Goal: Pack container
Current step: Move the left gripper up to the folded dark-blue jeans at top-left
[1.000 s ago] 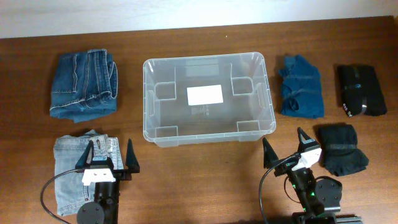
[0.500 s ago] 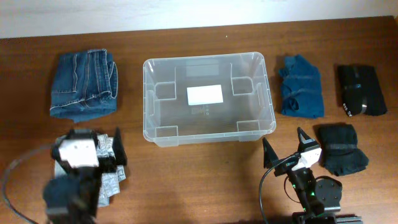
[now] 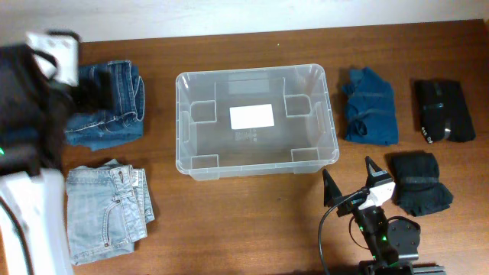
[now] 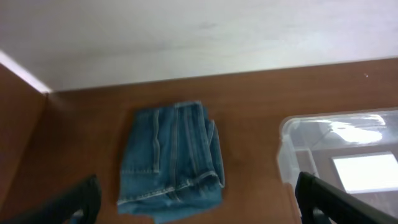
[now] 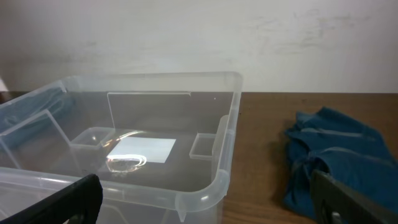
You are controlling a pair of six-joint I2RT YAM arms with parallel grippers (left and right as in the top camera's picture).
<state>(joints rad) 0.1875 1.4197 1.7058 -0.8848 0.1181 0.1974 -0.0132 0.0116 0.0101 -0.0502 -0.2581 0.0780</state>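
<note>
The clear container (image 3: 330, 114) stands empty in the middle of the table, a white label (image 3: 252, 116) on its base. My left arm (image 3: 30, 114) is raised high and blurred over the left edge. The left gripper (image 4: 199, 202) is open, looking down on folded dark blue jeans (image 4: 171, 162), with the container's rim (image 4: 336, 117) at the right of its view. My right gripper (image 3: 349, 177) rests open just in front of the container's near right corner (image 5: 230, 124), holding nothing.
Light blue jeans (image 3: 107, 218) lie folded at the front left and dark jeans (image 3: 114, 103) at the back left. Right of the container are a blue garment (image 3: 370, 107) and two black garments (image 3: 443, 111), (image 3: 419, 183). A wall runs behind the table.
The left arm has lifted off the light jeans at the front left and swung up and back over the dark jeans. The right arm has not moved.
</note>
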